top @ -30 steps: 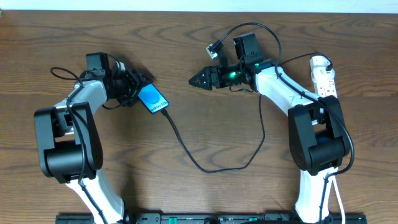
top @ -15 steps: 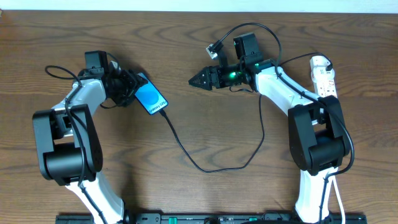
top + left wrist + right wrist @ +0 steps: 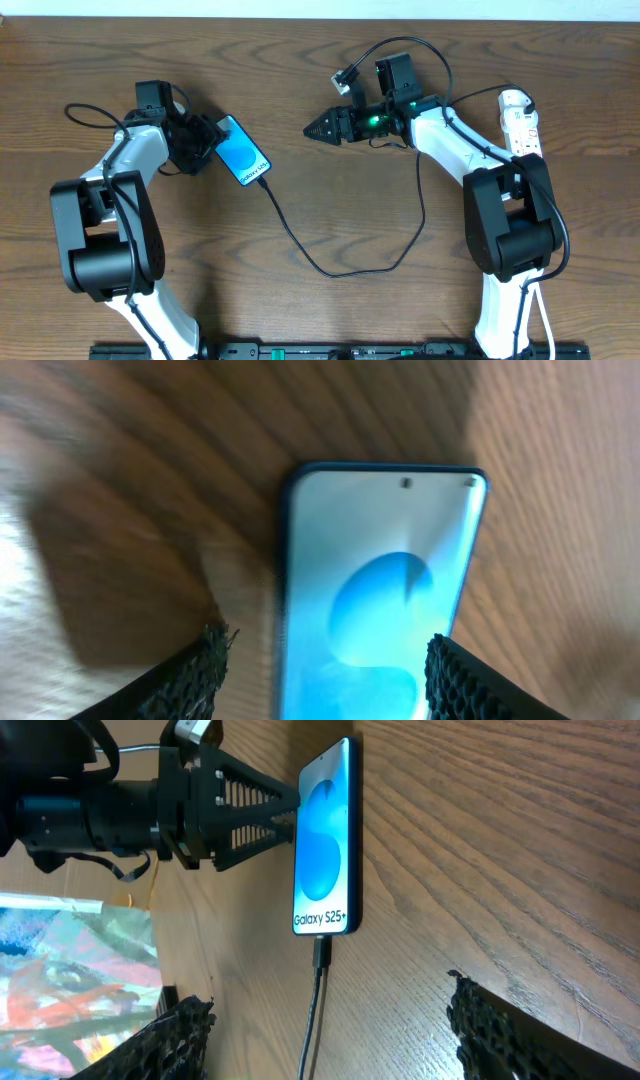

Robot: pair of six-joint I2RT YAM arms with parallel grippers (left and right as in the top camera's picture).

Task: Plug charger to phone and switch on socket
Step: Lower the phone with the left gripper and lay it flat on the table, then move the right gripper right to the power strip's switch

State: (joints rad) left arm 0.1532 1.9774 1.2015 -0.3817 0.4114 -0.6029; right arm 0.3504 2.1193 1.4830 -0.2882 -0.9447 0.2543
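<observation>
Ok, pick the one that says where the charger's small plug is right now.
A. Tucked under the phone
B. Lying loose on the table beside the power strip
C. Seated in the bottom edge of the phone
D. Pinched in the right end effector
C: in the right wrist view the charger runs straight up into the bottom edge of the phone, just below the "Galaxy S25+" text.
</observation>
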